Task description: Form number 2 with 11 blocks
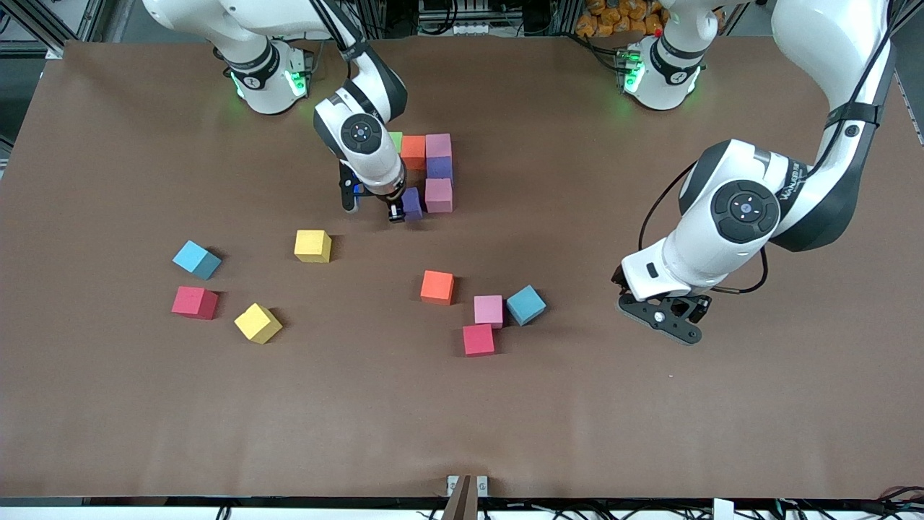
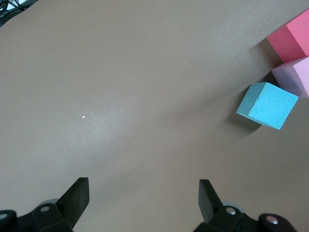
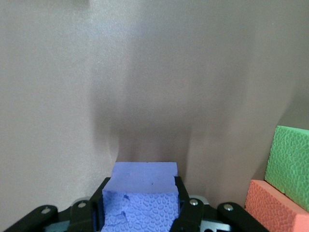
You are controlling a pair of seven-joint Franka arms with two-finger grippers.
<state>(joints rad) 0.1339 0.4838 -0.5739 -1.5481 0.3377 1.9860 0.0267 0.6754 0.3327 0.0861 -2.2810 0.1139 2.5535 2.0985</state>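
R gripper [image 1: 401, 209] is clamped on a purple block [image 1: 412, 203], right beside the pink block [image 1: 439, 195] of the half-built number 2 [image 1: 430, 166]. L gripper [image 1: 660, 312] waits w/ fingers spread, near the light blue block [image 1: 526, 305].

A robotics lab: two white robot arms [image 1: 751, 209] bolted at the top edge of a brown-covered table [image 1: 462, 419], aluminium framing [image 1: 43, 22] upper left, cable bundles [image 1: 447, 14] top centre, foam cubes [image 1: 312, 245] scattered about.
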